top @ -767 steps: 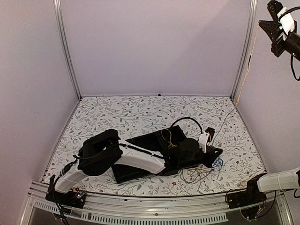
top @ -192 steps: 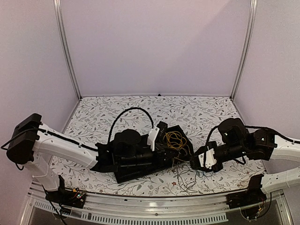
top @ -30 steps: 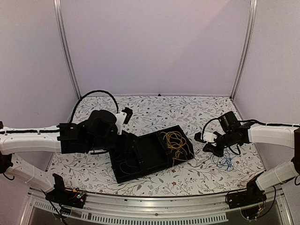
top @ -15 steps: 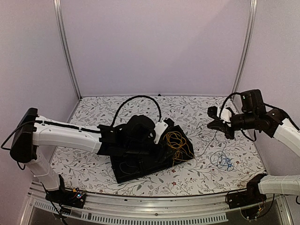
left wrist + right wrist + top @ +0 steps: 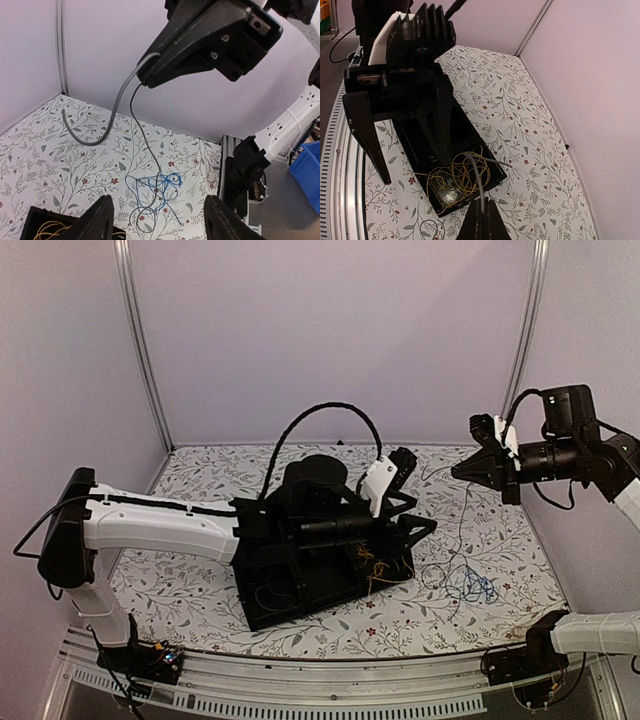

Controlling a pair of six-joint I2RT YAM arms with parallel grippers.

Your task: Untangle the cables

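Note:
My right gripper [image 5: 457, 472] is raised high at the right, shut on a thin grey-black cable [image 5: 462, 525] that hangs down to a blue cable tangle [image 5: 472, 586] on the floral cloth. In the right wrist view its fingertips [image 5: 482, 216] pinch that cable [image 5: 478, 185]. Yellow cables [image 5: 455, 175] lie coiled in the right end of the black tray [image 5: 290, 602]. My left gripper [image 5: 418, 512] hovers open over the tray's right end, holding nothing. Between its fingers [image 5: 100, 220] the left wrist view shows the blue tangle [image 5: 160, 184] and the hanging cable [image 5: 144, 132].
Pale walls and aluminium posts [image 5: 140, 350] enclose the floral table. A small black cable loop [image 5: 432, 227] lies on the cloth beside the tray. The right arm's base [image 5: 245, 170] and a blue bin [image 5: 307, 170] sit past the table's edge.
The right gripper closed and rose up and to the right, drawing its cable up from the blue tangle. The left arm swung right and lifted over the tray's right end.

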